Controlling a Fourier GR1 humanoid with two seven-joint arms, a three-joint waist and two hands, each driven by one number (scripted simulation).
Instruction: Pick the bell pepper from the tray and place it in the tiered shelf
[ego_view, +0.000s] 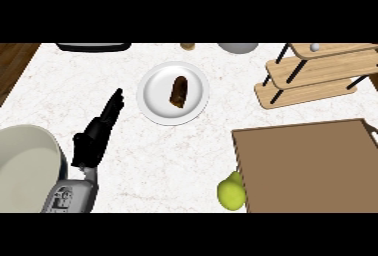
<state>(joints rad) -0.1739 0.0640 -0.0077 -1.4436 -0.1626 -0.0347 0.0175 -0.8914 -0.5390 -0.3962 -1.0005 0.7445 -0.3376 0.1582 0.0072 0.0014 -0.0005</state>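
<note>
The pepper lies just beside the tray, ungrasped; the left hand is straight-fingered and empty. Next: reach and grasp it.

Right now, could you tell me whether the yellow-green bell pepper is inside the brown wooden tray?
Out: the pepper lies on the marble counter beside the tray's left rim.

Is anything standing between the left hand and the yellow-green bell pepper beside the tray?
Nothing visible: only bare counter lies between the left hand and the bell pepper at the tray's left edge.
</note>
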